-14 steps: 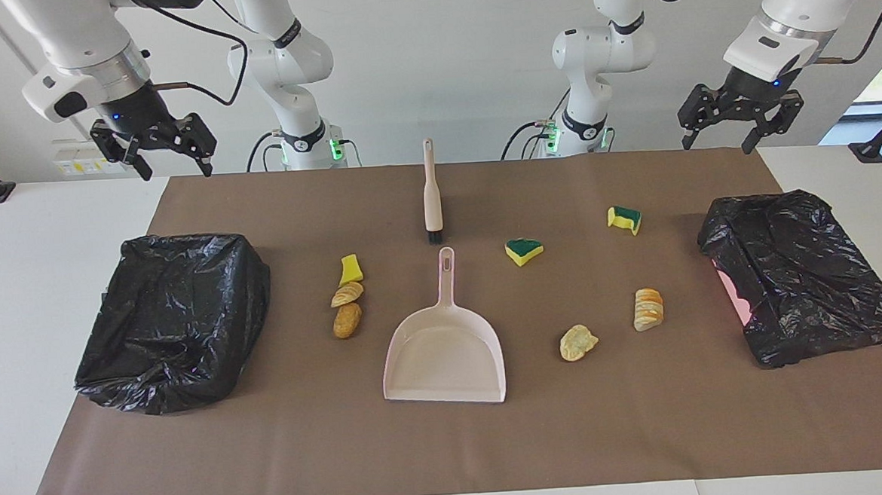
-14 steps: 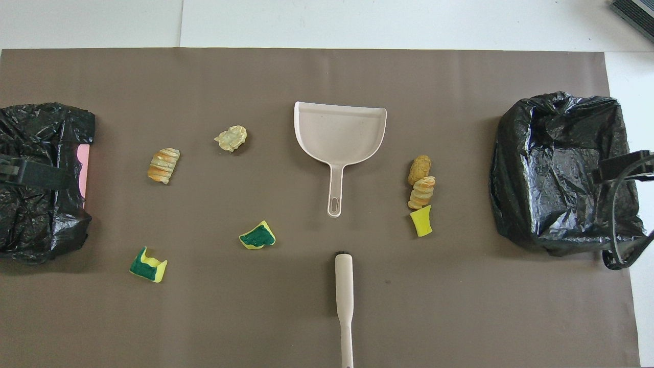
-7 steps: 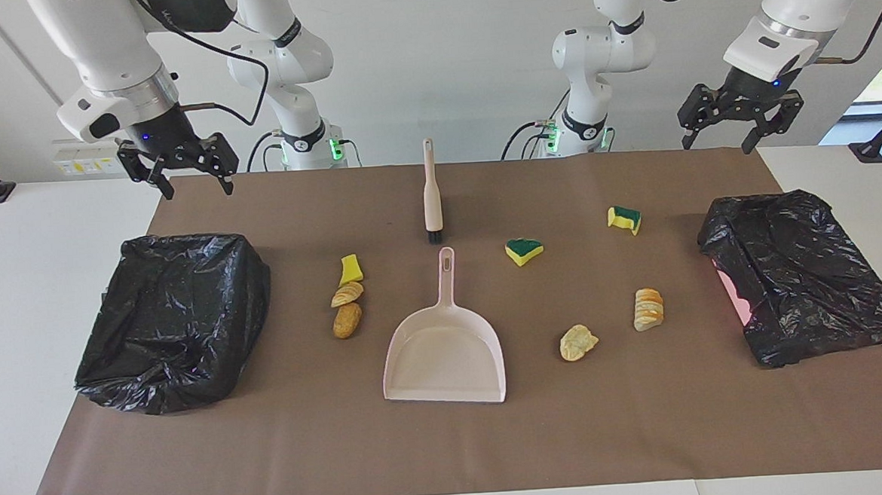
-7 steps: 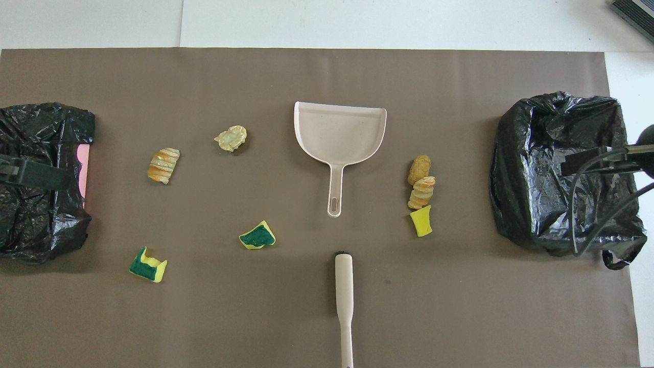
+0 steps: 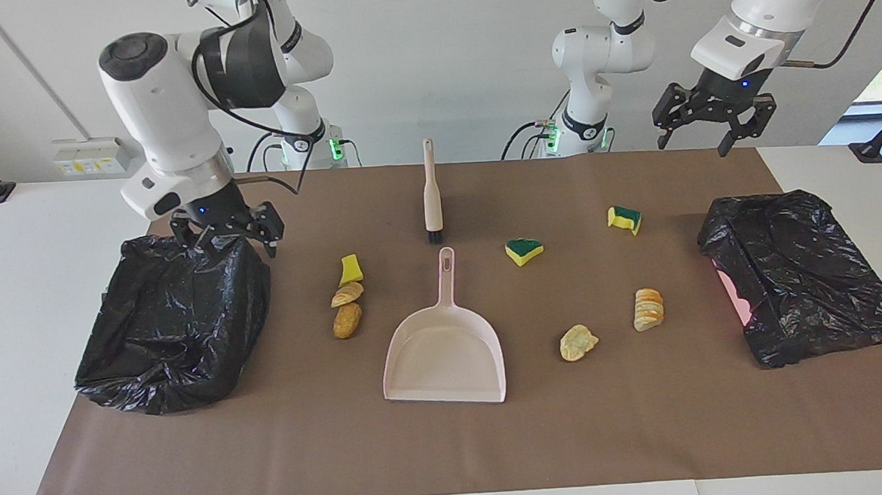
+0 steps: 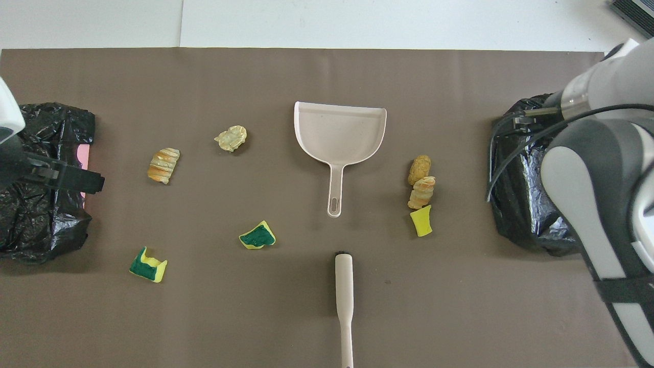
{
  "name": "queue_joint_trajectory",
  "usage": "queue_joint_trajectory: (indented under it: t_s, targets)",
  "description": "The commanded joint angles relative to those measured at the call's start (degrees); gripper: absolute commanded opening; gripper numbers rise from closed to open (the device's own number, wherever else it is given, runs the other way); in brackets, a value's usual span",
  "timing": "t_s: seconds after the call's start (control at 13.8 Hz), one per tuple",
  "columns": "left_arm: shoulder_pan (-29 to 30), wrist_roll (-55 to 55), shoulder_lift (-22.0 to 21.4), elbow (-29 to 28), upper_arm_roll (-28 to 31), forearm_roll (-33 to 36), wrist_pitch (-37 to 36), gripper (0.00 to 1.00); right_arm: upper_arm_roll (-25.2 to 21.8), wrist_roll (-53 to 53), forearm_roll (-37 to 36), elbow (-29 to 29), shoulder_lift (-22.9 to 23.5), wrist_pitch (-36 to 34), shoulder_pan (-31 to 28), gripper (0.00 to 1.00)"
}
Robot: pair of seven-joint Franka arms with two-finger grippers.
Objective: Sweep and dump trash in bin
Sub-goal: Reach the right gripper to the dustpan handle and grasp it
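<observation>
Right gripper [image 5: 221, 232] apparently over bin [image 5: 166, 330]

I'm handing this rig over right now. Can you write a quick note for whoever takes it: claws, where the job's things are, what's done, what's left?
Right claw: open, empty, low over the near edge of the black-bagged bin at the right arm's end.
Left claw: open, empty, raised near the other bagged bin.
Brush and pale pink dustpan lie untouched mid-table, brush nearer the robots.
Trash: seven pieces on the mat, three clustered toward the right arm's end, four scattered toward the left arm's.
Done: nothing swept yet.
Left: grasp brush and dustpan, sweep all the pieces, dump in a bin.
</observation>
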Motion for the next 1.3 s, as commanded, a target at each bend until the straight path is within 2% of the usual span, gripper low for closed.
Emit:
queue_joint_trajectory:
  t_s: [0.0,0.22,0.51,0.72,1.01,1.23]
  targets:
    - [-4.8,-3.6,-1.0,-3.3,0.6,-1.5,2.2,1.00,1.9,6.7,1.2,11.2,11.6,2.1,1.5,1.00]
    - [-12.6,-10.3,-1.8,-10.3,0.6,-2.1,8.0,1.00,6.4,13.1,2.9,12.8,17.1,3.0,1.5,1.00]
    - [-22.6,-18.5,-4.8,-21.8,0.6,-2.2,16.7,1.00,6.6,20.5,3.6,13.7,21.2,4.0,7.2,1.00]
    - [-31.5,-27.0,-5.3,-29.1,0.6,-3.1,24.7,1.00,7.1,21.0,7.6,13.4,21.6,4.0,9.5,1.00]
    - [-42.1,-34.3,-2.2,-36.8,0.6,-3.2,34.9,1.00,8.3,20.9,7.9,12.2,21.4,3.6,10.8,1.00]
    - [-49.2,-41.4,-1.8,-42.0,0.6,-3.2,40.8,1.00,8.3,20.9,7.9,11.8,22.1,4.3,13.3,1.00]
